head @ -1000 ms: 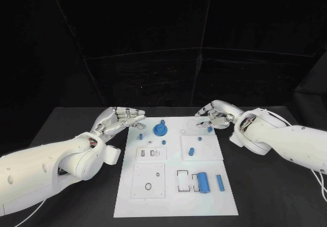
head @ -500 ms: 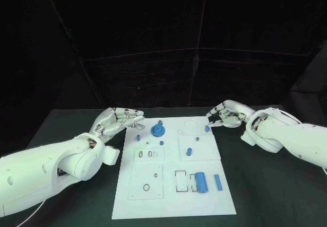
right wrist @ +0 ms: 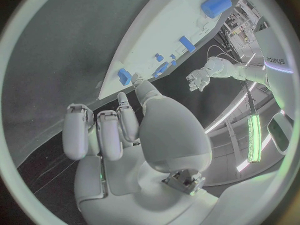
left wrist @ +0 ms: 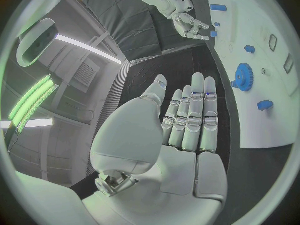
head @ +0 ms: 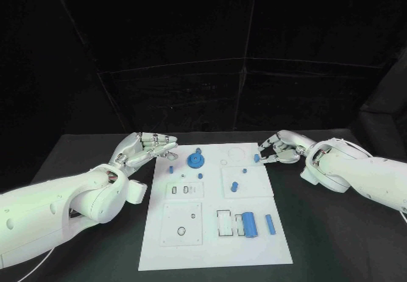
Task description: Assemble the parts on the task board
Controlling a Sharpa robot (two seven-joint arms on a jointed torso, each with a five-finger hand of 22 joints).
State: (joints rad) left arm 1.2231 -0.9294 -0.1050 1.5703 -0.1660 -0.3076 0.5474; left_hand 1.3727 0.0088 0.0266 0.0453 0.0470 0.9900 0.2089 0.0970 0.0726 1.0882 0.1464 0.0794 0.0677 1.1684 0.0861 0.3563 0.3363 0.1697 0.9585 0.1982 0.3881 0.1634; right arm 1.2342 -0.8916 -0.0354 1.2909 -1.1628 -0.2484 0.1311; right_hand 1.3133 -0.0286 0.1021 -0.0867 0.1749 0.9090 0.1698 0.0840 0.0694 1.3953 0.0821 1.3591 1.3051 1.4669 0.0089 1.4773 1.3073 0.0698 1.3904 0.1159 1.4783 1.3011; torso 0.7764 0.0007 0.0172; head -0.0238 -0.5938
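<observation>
Left silver hand just off the far left corner of the white rectangular task board, fingers straight and close together, empty. On the board, left to right: blue plastic gear near the far edge, short blue peg mid-board, thick blue cylinder and slimmer blue bar toward the near right. Right silver hand beside the far right corner, fingers loosely curled and holding nothing, small blue part lying on the board edge by the fingertips.
</observation>
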